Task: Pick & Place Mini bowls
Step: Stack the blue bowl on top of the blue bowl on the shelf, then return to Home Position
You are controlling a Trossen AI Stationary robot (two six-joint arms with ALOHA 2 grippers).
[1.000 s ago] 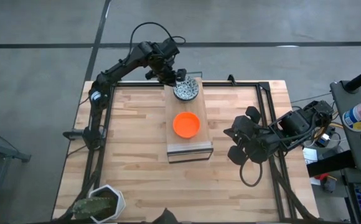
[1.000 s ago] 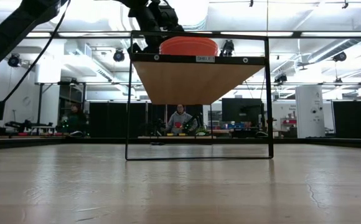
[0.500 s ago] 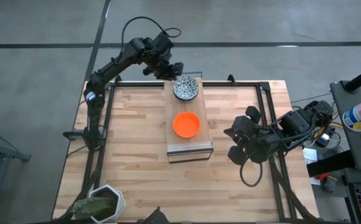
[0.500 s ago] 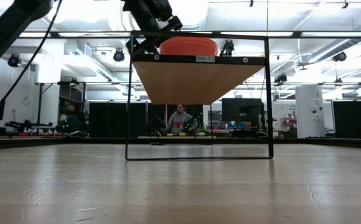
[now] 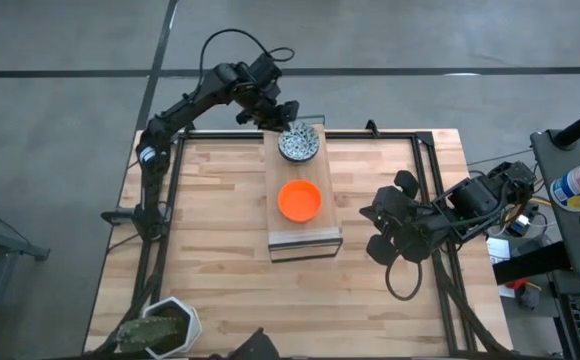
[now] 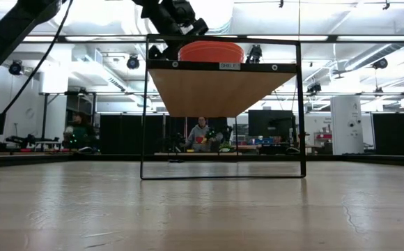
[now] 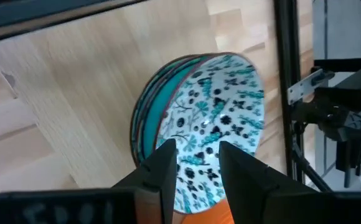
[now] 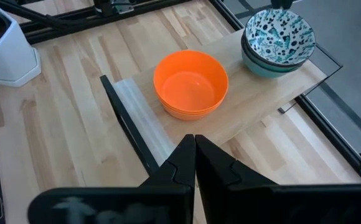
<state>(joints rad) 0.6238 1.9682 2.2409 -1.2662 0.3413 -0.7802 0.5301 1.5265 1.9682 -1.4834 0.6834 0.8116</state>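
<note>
Two stacks of mini bowls rest on a raised wooden shelf [image 5: 305,235]. The blue-patterned stack [image 5: 298,143] [image 7: 208,118] [image 8: 279,36] sits at the shelf's far end. The orange stack [image 5: 299,200] [image 8: 191,84] [image 6: 211,51] sits at its middle. My left gripper [image 5: 283,117] [image 7: 196,149] is open and hovers just beyond the far-left rim of the blue stack, touching nothing. My right gripper [image 5: 382,228] [image 8: 195,142] is shut and waits over the table right of the shelf.
The shelf stands on a thin black wire frame [image 6: 223,176], well above the table. A white angular pot with a plant [image 5: 165,325] [image 8: 6,46] stands at the near-left corner. Black rails [image 5: 425,150] border the table. Bare wood lies left of the shelf and in front of it.
My left gripper drew back from the blue-patterned stack toward the far-left edge, then came back a little toward it. Both bowl stacks stayed where they were.
</note>
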